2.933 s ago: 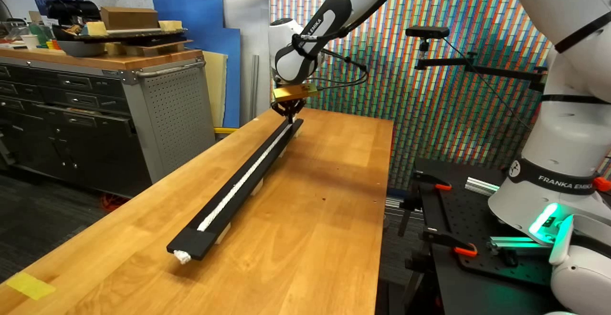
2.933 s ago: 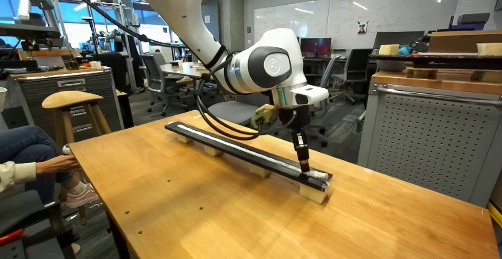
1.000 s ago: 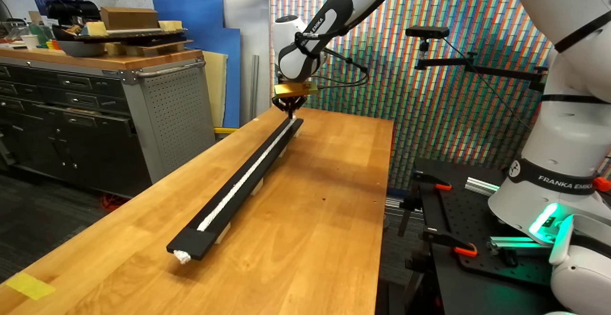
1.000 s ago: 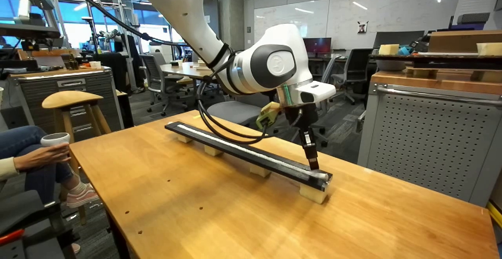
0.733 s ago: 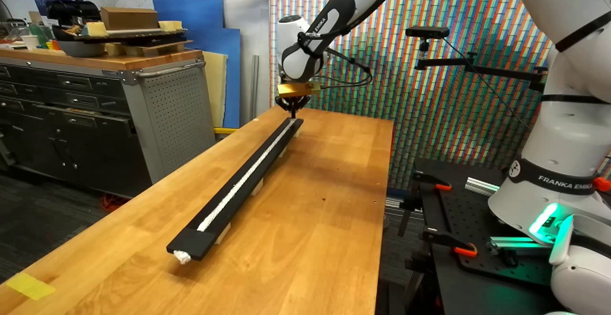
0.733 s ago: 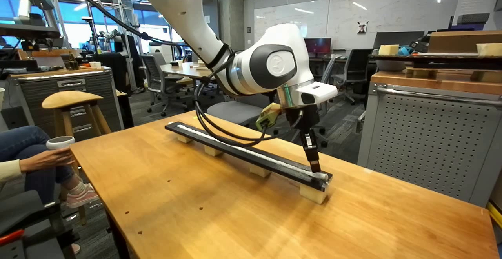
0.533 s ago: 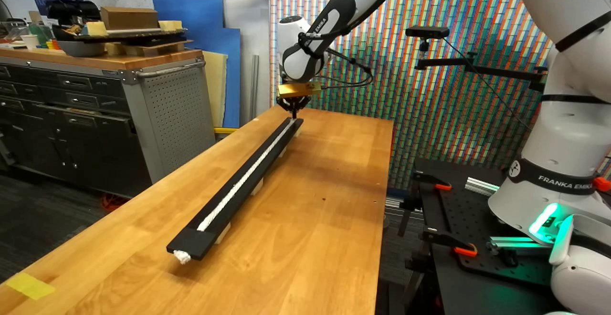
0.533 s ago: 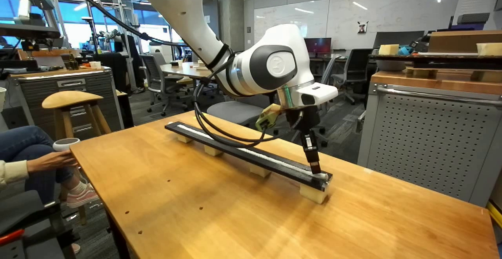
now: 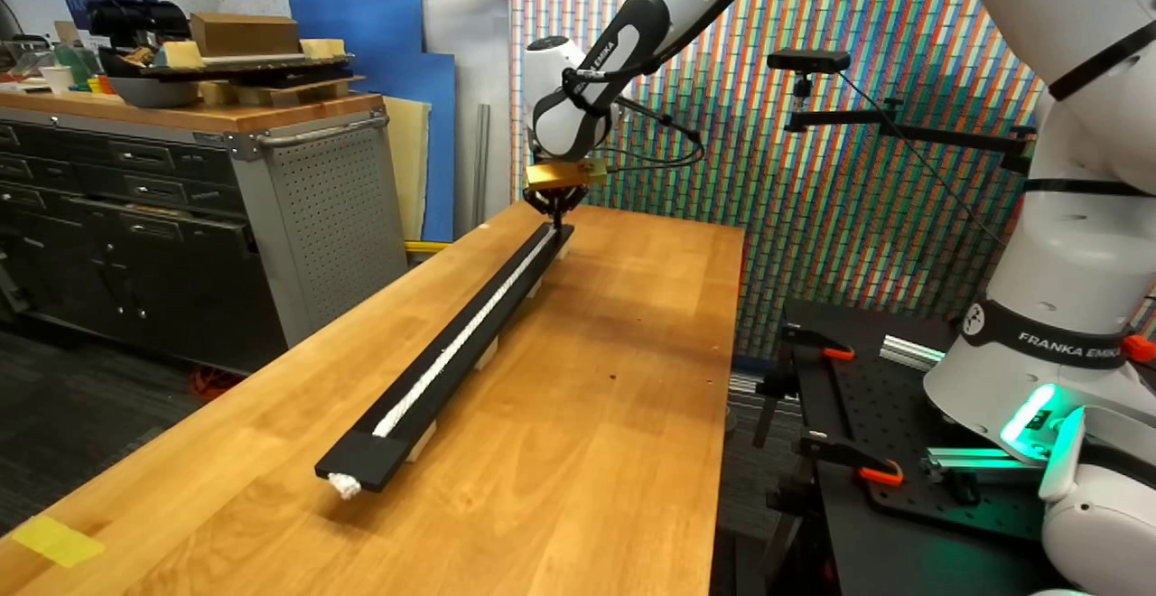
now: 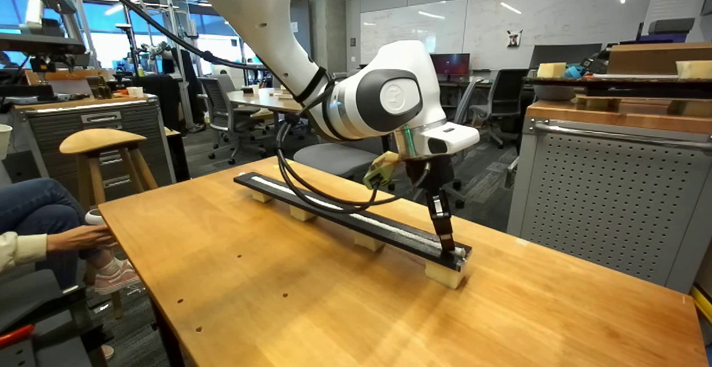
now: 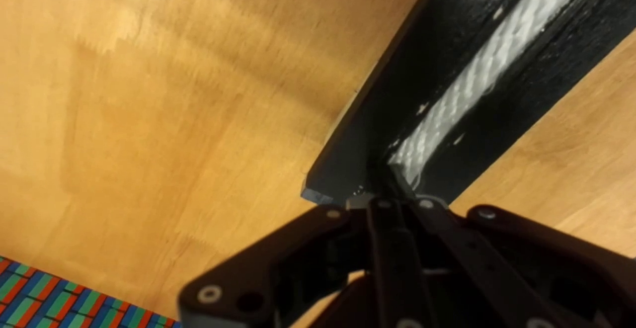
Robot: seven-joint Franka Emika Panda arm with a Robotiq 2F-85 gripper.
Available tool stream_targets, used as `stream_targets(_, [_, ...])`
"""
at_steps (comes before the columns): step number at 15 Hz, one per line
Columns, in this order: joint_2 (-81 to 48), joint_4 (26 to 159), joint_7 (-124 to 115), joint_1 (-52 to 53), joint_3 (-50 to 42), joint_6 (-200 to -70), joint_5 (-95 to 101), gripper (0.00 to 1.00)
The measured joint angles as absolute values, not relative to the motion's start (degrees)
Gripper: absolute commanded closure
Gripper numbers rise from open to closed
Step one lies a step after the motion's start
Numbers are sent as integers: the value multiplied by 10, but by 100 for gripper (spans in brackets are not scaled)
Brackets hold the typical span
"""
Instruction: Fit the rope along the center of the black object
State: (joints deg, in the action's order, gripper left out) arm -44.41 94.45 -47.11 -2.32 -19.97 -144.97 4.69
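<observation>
Toward the far edge of the tabletop [image 9: 614, 451] in an exterior view, last stretch of rope [image 11: 467, 89] is the weak spot. Its end shows just past the claw [image 10: 446, 246], at the end of the rail [image 9: 481, 332]; too small to tell if that bit sits in the groove. Likely failure: claw lifts, braid catches on it, rope springs out. Next: a push slightly off centre lands on the groove's lip and leaves the rope proud. Third: rail sits on wooden blocks [image 10: 443, 274] alongside the tabletop's left edge there, no fixing visible, so side load could skid it toward that edge; a block under this end makes tipping less likely.

Rest of the rope runs down the rail's middle and looks seated; frayed bit sticks out at the rail's other end, away from the far edge. Probably the final press of the job.

Claw: fingers [image 11: 397, 263] together, no gap seen, tips look to be down on the rope near its end. Reads as pushing, not gripping. Contact is hidden, so no telling if a strand is nipped between them.
</observation>
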Motion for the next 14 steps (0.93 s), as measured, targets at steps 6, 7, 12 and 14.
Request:
stream_targets(6, [-455,921,-471,-24,-200,-1418,47,100])
stream_targets(7, [-455,920,-471,-24,-199,-1418,47,100])
stream_targets(12, [-455,917,-482,-23,-200,-1419,47,100])
stream_targets(14, [-454,914,-490,-23,-200,-1421,47,100])
